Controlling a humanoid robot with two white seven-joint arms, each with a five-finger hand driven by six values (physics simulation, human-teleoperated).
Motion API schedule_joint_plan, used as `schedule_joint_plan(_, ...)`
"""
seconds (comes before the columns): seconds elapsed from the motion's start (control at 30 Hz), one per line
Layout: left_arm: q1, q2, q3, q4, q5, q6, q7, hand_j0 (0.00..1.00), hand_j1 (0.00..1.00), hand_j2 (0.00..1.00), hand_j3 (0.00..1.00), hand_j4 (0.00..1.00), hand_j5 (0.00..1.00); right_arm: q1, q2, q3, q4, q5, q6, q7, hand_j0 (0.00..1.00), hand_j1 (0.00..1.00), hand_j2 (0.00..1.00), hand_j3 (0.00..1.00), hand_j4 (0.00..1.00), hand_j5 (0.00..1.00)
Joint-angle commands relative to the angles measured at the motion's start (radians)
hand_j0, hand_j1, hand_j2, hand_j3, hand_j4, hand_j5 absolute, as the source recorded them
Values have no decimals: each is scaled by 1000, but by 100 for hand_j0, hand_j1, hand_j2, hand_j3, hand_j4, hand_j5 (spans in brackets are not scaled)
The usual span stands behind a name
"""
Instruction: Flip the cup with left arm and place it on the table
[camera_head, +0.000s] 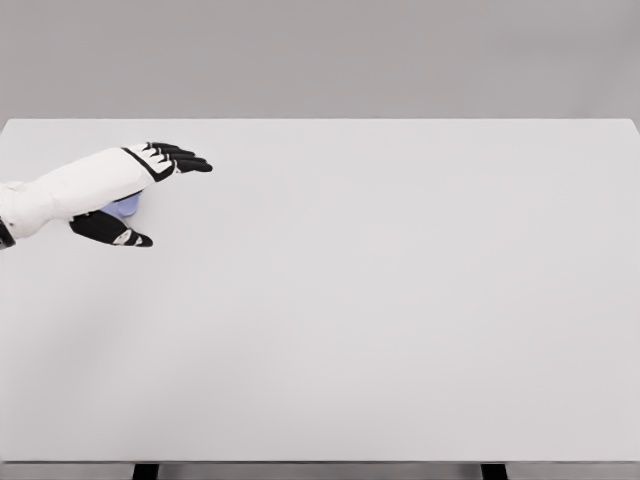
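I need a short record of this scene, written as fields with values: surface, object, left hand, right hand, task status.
surface: white rectangular table
object: small pale blue cup, mostly hidden under the left hand; orientation cannot be told
left hand: white hand with black fingers, at the table's far left, fingers extended above the cup, thumb below it
right hand: not in view
task status: grasp not confirmed; flip not visibly done

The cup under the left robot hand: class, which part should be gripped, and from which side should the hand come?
Probably its side wall, from the left, where the left robot hand already sits, fingers above and thumb below. Only a pale blue sliver of the cup shows between them on the table, so whether it stands upright or lies tipped cannot be told; a sideways wrap suits either.
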Motion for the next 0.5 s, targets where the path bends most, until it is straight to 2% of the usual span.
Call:
schedule_joint_plan(0.0,0,-7,-27,-2,4,12,-2,100,100,100,100,100,100,0,0,-2,2,-2,0,1,100,100,100,100,100,100)
schedule_joint_plan(0.13,0,-6,-27,1,1,15,-2,100,100,100,100,100,100,0,0,1,4,-2,0,1,100,100,100,100,100,100)
schedule_joint_plan(0.23,0,-6,-21,1,-14,74,-9,100,100,100,100,100,100,2,0,2,4,0,0,1,100,100,100,100,100,100)
schedule_joint_plan(0.3,-21,-10,-10,-2,-11,107,-28,100,100,100,100,100,100,0,0,2,4,-2,0,1,100,100,100,100,100,100)
schedule_joint_plan(0.37,-109,28,-29,31,-15,334,-28,100,100,100,100,100,100,0,0,2,4,-2,0,1,100,100,100,100,100,100)
schedule_joint_plan(0.4,-107,108,-36,21,14,355,-28,100,100,100,100,100,100,2,0,2,4,-2,0,1,100,100,100,100,100,100)
schedule_joint_plan(0.43,-107,163,-49,21,99,355,-28,100,100,100,100,100,100,2,0,2,4,0,0,1,100,100,100,100,100,100)
schedule_joint_plan(0.47,-110,268,-119,18,249,355,24,100,100,100,100,100,100,2,0,2,4,0,0,1,100,100,100,100,100,100)
